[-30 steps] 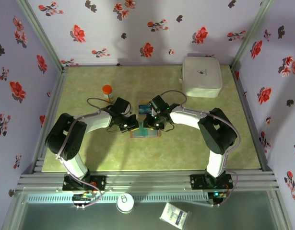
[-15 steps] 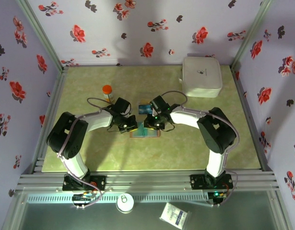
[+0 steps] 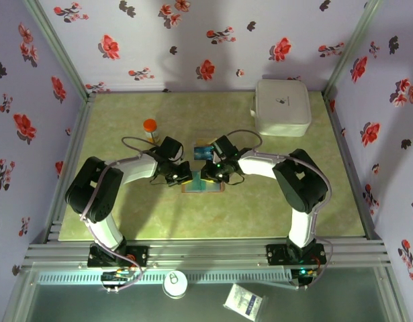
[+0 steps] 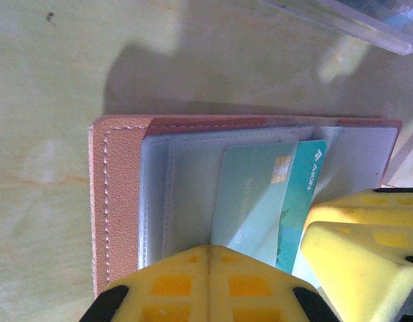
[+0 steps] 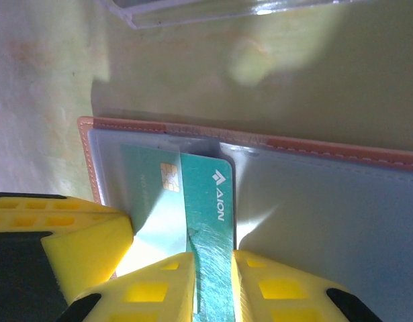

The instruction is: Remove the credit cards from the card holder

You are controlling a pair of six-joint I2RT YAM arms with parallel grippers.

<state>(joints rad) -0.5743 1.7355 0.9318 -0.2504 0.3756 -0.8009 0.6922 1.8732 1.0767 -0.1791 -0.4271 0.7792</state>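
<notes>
The tan-brown card holder (image 3: pixel 203 186) lies open on the table between both grippers, its leather edge (image 4: pixel 119 201) and clear-fronted pockets (image 5: pixel 340 208) facing up. A teal credit card (image 5: pixel 206 194) marked AION sits half under a pocket's film, with a bare strip (image 4: pixel 303 194) sticking out. My right gripper (image 5: pixel 213 258) is part open around that strip, a pad on each side, and its fingers (image 4: pixel 354 255) also show from the left wrist. My left gripper (image 4: pixel 207 251) is shut with nothing in it, its tip resting on the pocket beside the card.
A clear ridged plastic tray (image 3: pixel 201 149) lies just beyond the card holder, and its rim (image 4: pixel 367 20) is close to both wrists. An orange pill bottle (image 3: pixel 150 129) stands at the back left. A white zip case (image 3: pixel 282 107) sits at the back right.
Both wrists have shifted only slightly over the card holder. The card and the card holder lie where they were.
</notes>
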